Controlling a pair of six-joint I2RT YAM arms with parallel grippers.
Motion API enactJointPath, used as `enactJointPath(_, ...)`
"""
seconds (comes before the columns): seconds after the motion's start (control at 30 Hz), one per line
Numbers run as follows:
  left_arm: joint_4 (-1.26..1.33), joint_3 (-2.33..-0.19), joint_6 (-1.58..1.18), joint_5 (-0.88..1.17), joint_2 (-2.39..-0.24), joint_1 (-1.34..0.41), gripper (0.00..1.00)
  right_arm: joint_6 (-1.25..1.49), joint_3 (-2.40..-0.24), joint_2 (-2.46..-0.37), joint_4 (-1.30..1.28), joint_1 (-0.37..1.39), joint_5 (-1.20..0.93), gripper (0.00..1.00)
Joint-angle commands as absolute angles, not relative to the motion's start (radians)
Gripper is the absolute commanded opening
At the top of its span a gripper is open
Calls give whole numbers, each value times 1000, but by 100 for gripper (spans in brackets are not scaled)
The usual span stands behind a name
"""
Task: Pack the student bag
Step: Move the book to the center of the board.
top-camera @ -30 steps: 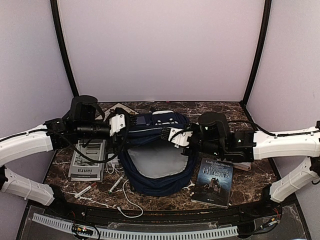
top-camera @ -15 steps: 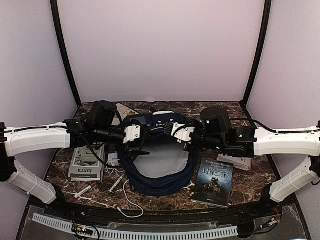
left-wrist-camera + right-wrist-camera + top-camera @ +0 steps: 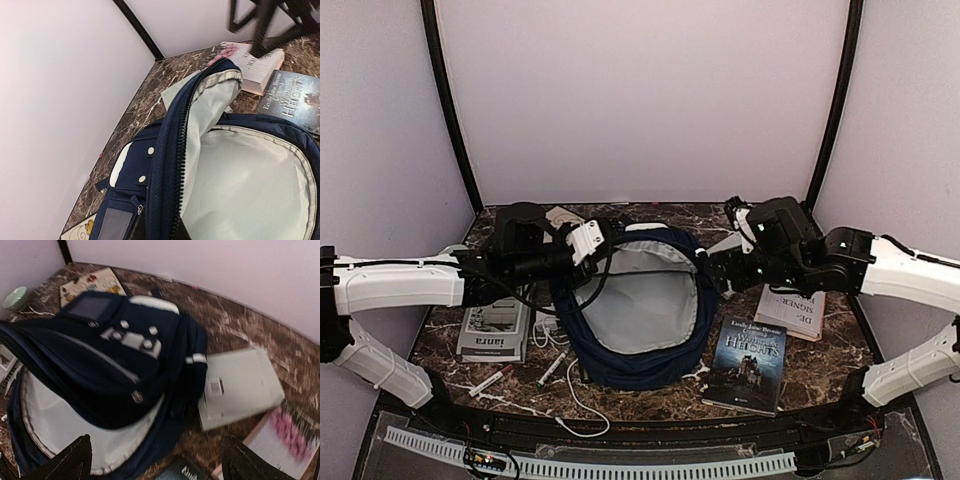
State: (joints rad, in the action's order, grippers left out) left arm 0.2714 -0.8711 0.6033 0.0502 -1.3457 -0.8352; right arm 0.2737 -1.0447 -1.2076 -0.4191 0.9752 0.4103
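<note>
The student bag (image 3: 642, 368), navy with a pale grey lining, lies unzipped in the middle of the table with its mouth spread wide. My left gripper (image 3: 602, 233) is shut on the bag's zippered rim at the back left and holds that flap raised. In the left wrist view the zipper edge (image 3: 167, 150) runs straight down into the left gripper (image 3: 159, 233). My right gripper (image 3: 716, 268) hovers off the bag's right side, open and holding nothing. In the right wrist view the right gripper (image 3: 160, 467) is spread wide above the bag (image 3: 115, 365).
A dark novel (image 3: 750, 362) lies right of the bag, with a pink-and-white book (image 3: 790, 310) behind it. A grey booklet (image 3: 495, 330), markers (image 3: 552, 370) and a white cable (image 3: 580, 410) lie at the left front. A pale flat notebook (image 3: 240, 387) sits behind the bag's right side.
My left gripper closed on the bag's rim. My right gripper let go, opened and drew away to the right. The bag's mouth gapes wider.
</note>
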Motion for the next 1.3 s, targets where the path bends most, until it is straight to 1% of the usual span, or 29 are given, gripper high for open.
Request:
enactJointPath(0.0,407,-868,505,-143,-1326,-825,0,904,-907,-1222,-898,959,417,90)
enactJointPath(0.07,432,-842,483,-113,-1311,-825,0,1032,-842,-1217,-968,959,361,91)
enactJointPath(0.13,393,-851,474,-76,-1302,-825,0,1114,-775,-1199,-962,960,303,91)
enactJointPath(0.23,370,-853,459,-70,-1291,-825,0,1186,-678,-1157,-893,959,233,91)
enactJointPath(0.4,347,-854,451,-69,-1287,-825,0,1240,-607,-1129,-878,954,217,93)
enactJointPath(0.47,340,-858,442,-46,-1290,-825,0,1215,-541,-1121,-763,938,134,94)
enactJointPath(0.57,333,-862,417,-18,-1299,-826,0,1199,-458,-1148,-457,891,-46,91)
enactJointPath(0.63,327,-863,412,-11,-1306,-826,0,1180,-444,-1177,-319,874,-108,90)
enactJointPath(0.87,298,-879,375,38,-1332,-825,0,1135,-458,-1171,82,824,-173,90)
enactJointPath(0.97,289,-882,370,40,-1339,-825,0,1171,-419,-1167,313,779,-178,91)
enactJointPath(1.1,273,-890,365,51,-1347,-825,0,1249,-358,-1214,636,729,-221,87)
enactJointPath(1.17,270,-893,361,53,-1347,-825,0,1234,-382,-1242,668,723,-250,85)
enactJointPath(1.27,268,-894,359,56,-1343,-825,0,1191,-429,-1254,631,722,-269,84)
